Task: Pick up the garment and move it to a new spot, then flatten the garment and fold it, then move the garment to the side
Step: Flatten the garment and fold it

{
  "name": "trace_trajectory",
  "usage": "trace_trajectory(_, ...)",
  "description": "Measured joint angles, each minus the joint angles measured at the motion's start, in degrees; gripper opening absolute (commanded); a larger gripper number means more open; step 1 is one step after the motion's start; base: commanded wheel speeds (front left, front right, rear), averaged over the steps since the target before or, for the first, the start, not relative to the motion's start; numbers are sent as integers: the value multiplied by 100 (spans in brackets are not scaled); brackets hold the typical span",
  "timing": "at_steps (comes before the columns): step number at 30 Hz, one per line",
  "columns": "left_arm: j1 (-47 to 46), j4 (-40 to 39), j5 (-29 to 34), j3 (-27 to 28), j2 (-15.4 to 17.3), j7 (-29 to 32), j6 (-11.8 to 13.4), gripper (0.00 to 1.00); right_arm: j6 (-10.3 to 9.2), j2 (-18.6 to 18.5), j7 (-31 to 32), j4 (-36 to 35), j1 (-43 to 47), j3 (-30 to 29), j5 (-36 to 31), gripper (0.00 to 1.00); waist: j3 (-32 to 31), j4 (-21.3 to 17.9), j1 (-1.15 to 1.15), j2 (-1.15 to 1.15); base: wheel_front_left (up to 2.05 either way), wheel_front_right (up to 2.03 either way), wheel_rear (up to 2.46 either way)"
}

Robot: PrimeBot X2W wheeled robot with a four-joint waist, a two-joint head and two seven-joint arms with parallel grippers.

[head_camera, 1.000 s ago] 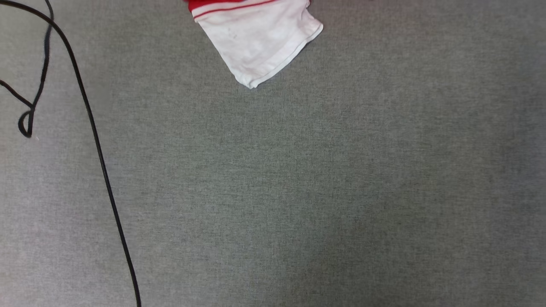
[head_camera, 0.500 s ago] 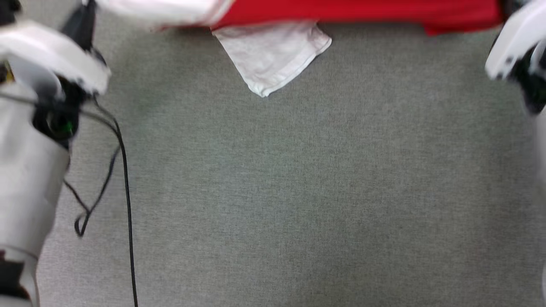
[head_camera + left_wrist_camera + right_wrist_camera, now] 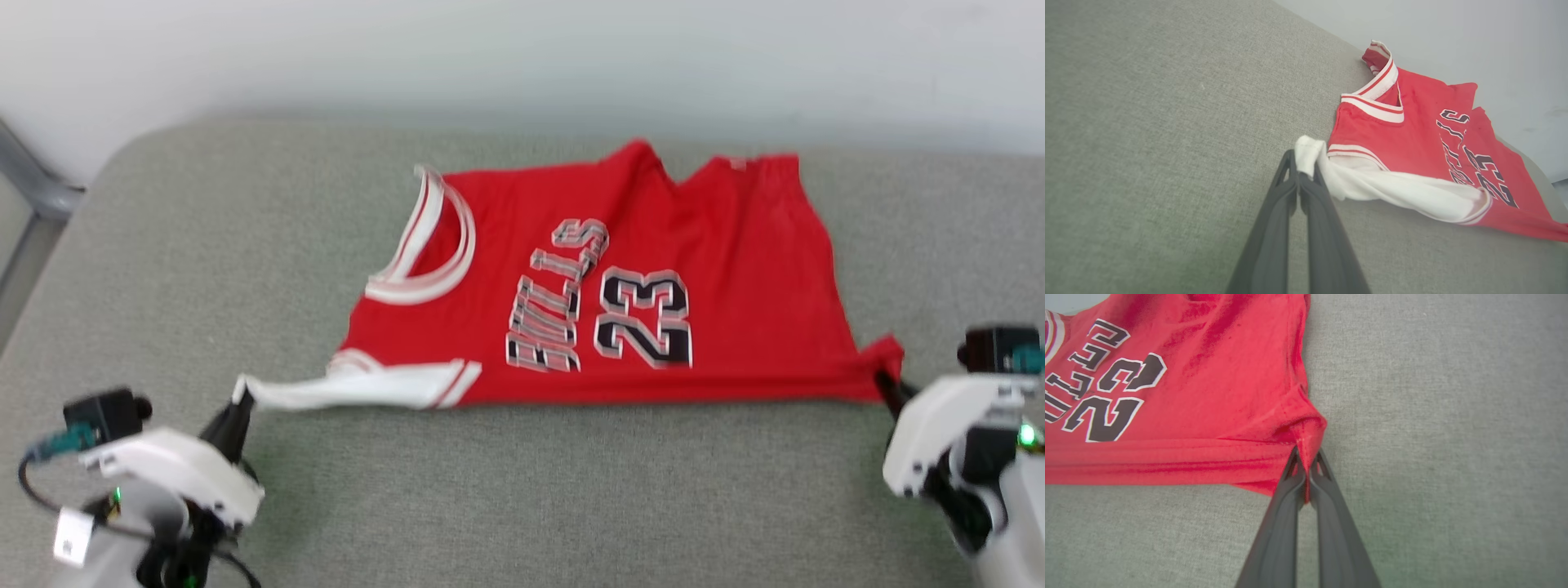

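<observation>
Head view has tilted up: left gripper [image 3: 238,404] and right gripper [image 3: 884,382] clamp the garment [image 3: 718,269], now wholly visible.

Motion blur softens the whole head view, so the lettering [image 3: 555,302] beside the 23 on the garment [image 3: 735,261] cannot be read surely. The left wrist view's right edge cuts off the garment's hem end; the right wrist view's left edge cuts off its collar end and sleeve.
</observation>
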Motion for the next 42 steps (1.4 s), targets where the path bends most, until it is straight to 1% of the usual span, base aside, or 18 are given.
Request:
trace_trajectory(3,635,-528,-151,46,66,-21,304,0,1,-56,53,-555,742,-96,13,0,-290,23,0,0,0,0,0)
trace_trajectory(5,1083,-906,-282,76,124,-15,531,0,1,-27,131,-926,1259,-252,0,0,-471,46,-1,0,0,0,0)
trace_trajectory(6,1724,-1446,-404,96,288,30,910,0,1,183,327,-1490,2019,-533,-70,0,-704,85,0,0,0,0,0)
trace_trajectory(9,2313,-2004,-571,158,457,56,1272,0,1,428,564,-2068,2712,-805,-136,0,-866,123,0,0,0,0,0)
trace_trajectory(14,3153,-2815,-882,381,699,25,1763,0,1,843,937,-2854,3576,-1132,-264,0,-965,113,0,0,0,0,0)
trace_trajectory(16,3392,-3092,-967,448,822,29,1896,0,1,967,1070,-3093,3793,-1217,-276,0,-979,88,0,0,0,0,0)
trace_trajectory(19,3477,-3472,-943,520,992,22,2031,0,0,1061,1230,-3399,3933,-1281,-322,0,-963,67,0,0,0,0,0)
trace_trajectory(23,3180,-3689,-739,485,1101,110,2091,0,-11,1137,1506,-3642,3867,-1280,-397,0,-867,52,1,0,0,0,0)
trace_trajectory(26,2666,-3635,-557,368,1096,267,2012,0,-35,1156,1638,-3774,3602,-1166,-526,0,-751,22,2,0,0,0,0)
trace_trajectory(28,2327,-3504,-447,296,1028,346,1884,0,-36,1154,1723,-3824,3400,-1104,-620,0,-637,5,2,0,0,0,0)
trace_trajectory(32,1665,-3055,-304,204,786,381,1617,0,-37,1127,1757,-3788,2885,-1015,-797,0,-341,-42,3,0,0,0,0)
trace_trajectory(35,1316,-2660,-244,133,625,399,1388,0,-37,1082,1708,-3637,2586,-988,-880,0,-121,-87,3,0,0,0,0)
trace_trajectory(41,794,-1858,-216,-100,310,686,970,0,-37,996,1495,-3120,2114,-801,-1028,0,273,-166,3,0,0,0,0)
trace_trajectory(42,728,-1730,-218,-147,256,732,878,0,-38,1001,1437,-3015,2056,-787,-1024,10,323,-175,3,0,0,0,0)
